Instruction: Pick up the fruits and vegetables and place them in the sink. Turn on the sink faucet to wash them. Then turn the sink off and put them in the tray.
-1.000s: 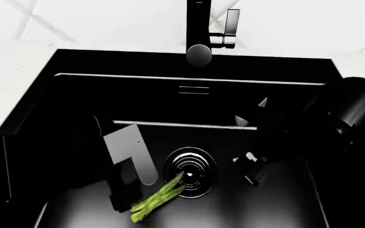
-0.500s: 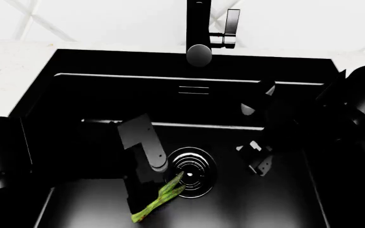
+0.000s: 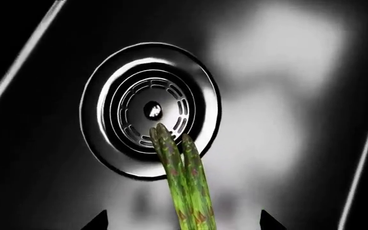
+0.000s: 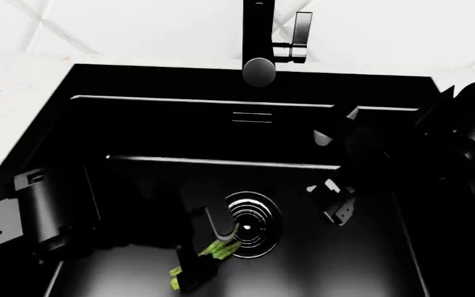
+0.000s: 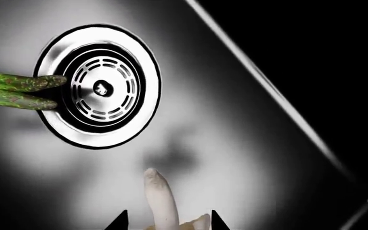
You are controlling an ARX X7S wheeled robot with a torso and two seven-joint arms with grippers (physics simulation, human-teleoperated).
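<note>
Left wrist view: my left gripper, fingers apart, straddles thin green asparagus stalks reaching the ribbed metal drain; I should close centred, squarely.

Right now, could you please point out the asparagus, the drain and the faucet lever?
asparagus (image 3: 187,184): left wrist view, mid-stalks.
drain (image 3: 151,111): left wrist view, centre of the ribbed metal ring.
faucet lever (image 4: 302,31): head view, flat handle.

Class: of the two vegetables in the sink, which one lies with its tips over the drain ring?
The green asparagus; its tips overlap the drain, unlike the whitish piece.
</note>
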